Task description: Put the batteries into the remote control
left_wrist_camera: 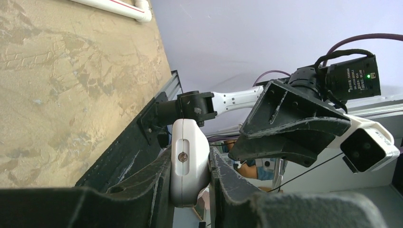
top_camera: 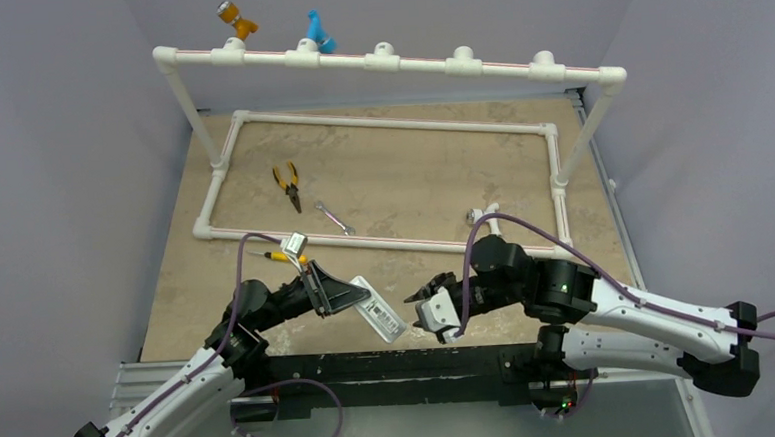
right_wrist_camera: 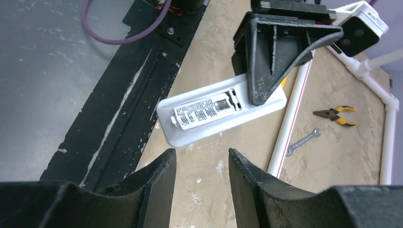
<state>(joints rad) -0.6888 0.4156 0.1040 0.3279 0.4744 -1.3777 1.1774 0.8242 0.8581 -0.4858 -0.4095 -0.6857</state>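
Right wrist view: the remote control (right_wrist_camera: 209, 114) is held in the air over the near edge of the surface (right_wrist_camera: 332, 166). Its back side is toward this camera, w/ a printed label on the back panel. The left gripper (left_wrist_camera: 189, 164) is pinching it at one end; in the left wrist view the white body sits tight btw. the two fingers (left_wrist_camera: 157, 183). The right gripper (right_wrist_camera: 202, 156) is just in front of the remote's free end and does not touch it. Its fingers are spread apart w/ nothing btw. them.

Progress, as I judge it: early stage.

Done: the remote is lifted and its back side is presented to the other arm.

Not done: no batteries are visible in any view, neither in a gripper nor in the remote, so I think loading is not yet begun. I cannot tell if the labelled panel is a cover in place or the inside of the recess; to me it looks open. In the top view the small pale piece (top_camera: 293, 241) beside the yellow-handled screwdriver (top_camera: 283, 255) is the left arm's wrist camera.

Left to do, prob.: open the back if it is closed, find and pick each battery, put both in w/ the correct direction, then close.
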